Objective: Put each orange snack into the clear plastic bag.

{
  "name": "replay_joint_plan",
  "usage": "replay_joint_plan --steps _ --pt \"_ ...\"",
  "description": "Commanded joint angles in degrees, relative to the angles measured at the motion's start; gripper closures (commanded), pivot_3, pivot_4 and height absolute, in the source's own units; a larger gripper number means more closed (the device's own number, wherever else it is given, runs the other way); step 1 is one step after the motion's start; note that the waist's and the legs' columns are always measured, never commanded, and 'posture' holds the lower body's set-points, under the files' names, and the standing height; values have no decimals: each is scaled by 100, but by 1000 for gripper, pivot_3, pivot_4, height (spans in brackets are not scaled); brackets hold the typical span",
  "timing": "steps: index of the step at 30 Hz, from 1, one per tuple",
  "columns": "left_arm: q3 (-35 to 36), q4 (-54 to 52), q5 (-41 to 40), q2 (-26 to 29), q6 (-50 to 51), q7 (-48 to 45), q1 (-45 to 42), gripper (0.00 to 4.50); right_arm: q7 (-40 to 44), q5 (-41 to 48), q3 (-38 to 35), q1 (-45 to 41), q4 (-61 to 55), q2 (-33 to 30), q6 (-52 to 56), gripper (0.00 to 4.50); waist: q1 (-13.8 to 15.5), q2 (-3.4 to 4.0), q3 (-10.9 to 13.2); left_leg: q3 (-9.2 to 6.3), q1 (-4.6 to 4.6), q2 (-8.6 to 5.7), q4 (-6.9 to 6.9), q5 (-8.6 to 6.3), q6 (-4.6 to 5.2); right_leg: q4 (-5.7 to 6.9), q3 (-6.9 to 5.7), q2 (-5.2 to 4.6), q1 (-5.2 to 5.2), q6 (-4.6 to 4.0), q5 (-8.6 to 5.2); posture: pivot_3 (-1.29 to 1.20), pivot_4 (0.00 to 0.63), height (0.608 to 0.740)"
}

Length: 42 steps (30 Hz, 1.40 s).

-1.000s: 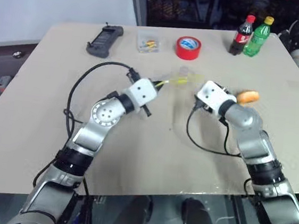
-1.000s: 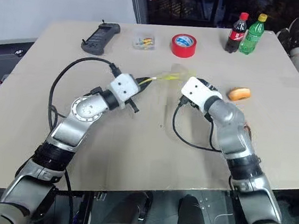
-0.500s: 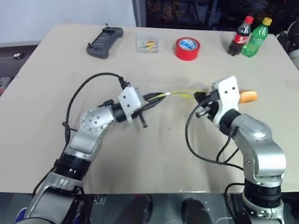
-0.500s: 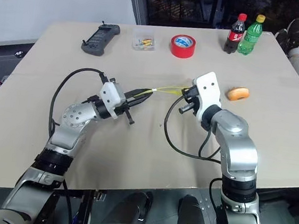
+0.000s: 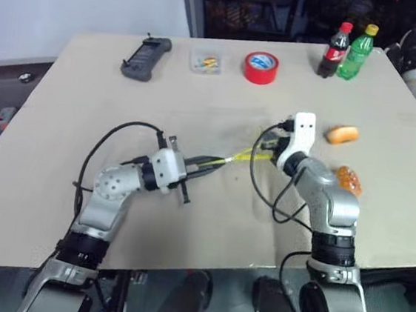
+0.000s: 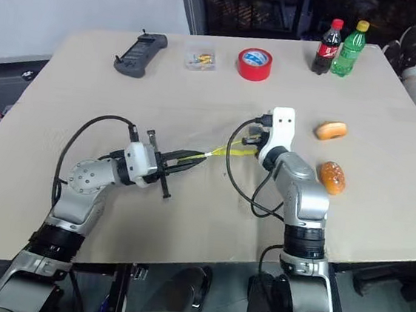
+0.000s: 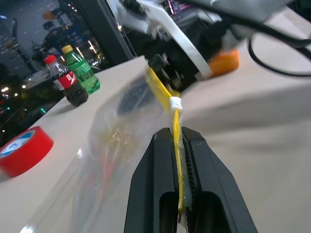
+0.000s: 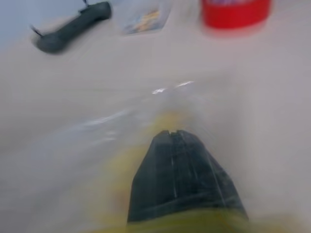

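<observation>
The clear plastic bag [image 7: 114, 145] hangs stretched between my two grippers by its yellow strip [image 5: 241, 157], just above the table's middle. My left gripper [image 7: 179, 135] is shut on one end of the strip, and my right gripper [image 5: 268, 152] is shut on nothing, its fingers inside the bag's mouth. Two orange snacks lie on the table to the right of my right arm. The elongated light one [image 5: 343, 134] is farther back. The rounder, speckled one [image 5: 348, 180] is close beside the right forearm. Neither is touched.
Along the far edge stand a black remote [image 5: 145, 57], a small clear box of yellow bits [image 5: 205, 60], a red tape roll [image 5: 261, 67] and two bottles [image 5: 348, 51]. Black cables loop off both wrists onto the beige table [image 5: 62, 126].
My left gripper has drawn back toward the near edge with the bag. My right gripper turned, shut and went empty into the bag's mouth. The right arm swung aside, uncovering the rounder snack.
</observation>
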Motion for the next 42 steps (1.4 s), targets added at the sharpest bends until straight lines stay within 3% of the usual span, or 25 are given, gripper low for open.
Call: replay_joint_plan --steps 1,5,10,13,22,27,31,34,42 --pt "184 93 -100 97 -224 -163 -77 4500 464 -1004 1267 290 52 -690 -1778 4473 -35 -1 -1 2 1 0 0 1 -2 -1 0 0 1 0 0 0 150 740" --pt "258 282 -51 140 -262 -188 -171 4500 659 -1597 1904 312 420 -1171 -2708 4473 -133 0 -1 2 3 21 -4 13 -23 3 2 17 1 -1 -1 0 150 740" --pt "306 288 69 166 -189 -44 -168 4500 578 -2262 2143 174 799 -1422 -3153 4473 -100 -2 -1 1 3 18 2 11 -19 2 2 14 9 -1 0 0 150 740" --pt "331 213 117 133 -82 71 -102 4500 418 -2656 2115 146 928 -1524 -3218 3727 -37 -1 -1 -1 4 19 1 12 -21 2 1 16 8 -2 0 0 150 740" --pt "368 -121 232 -168 707 761 -41 4500 -238 -3187 1688 179 759 -1538 -3014 34 -19 -2 -1 -2 4 19 1 13 -23 3 1 16 8 -2 0 0 150 740" --pt "345 -162 444 -303 1277 1219 -145 4500 409 -2247 1093 594 -195 -1576 -2681 34 -2 -2 -1 -4 4 19 1 13 -24 2 1 15 10 -2 0 0 150 740" --pt "342 23 507 -421 1423 1429 -419 4500 952 -1340 134 1116 -1299 -1644 -1568 34 41 -3 -1 -8 1 18 1 2 -5 -1 -2 14 12 -2 0 0 150 740" --pt "348 114 527 -479 1438 1469 -545 4500 844 -1093 -714 1504 -1720 -1651 -491 34 55 -3 -1 -3 4 18 2 0 -3 -1 0 14 13 -1 1 0 150 740" --pt "366 298 474 -556 1336 1418 -627 4500 568 -612 -2091 2322 -1972 -1439 1495 34 117 -3 -2 -1 3 18 1 0 -2 -1 0 13 13 -2 0 0 150 740"
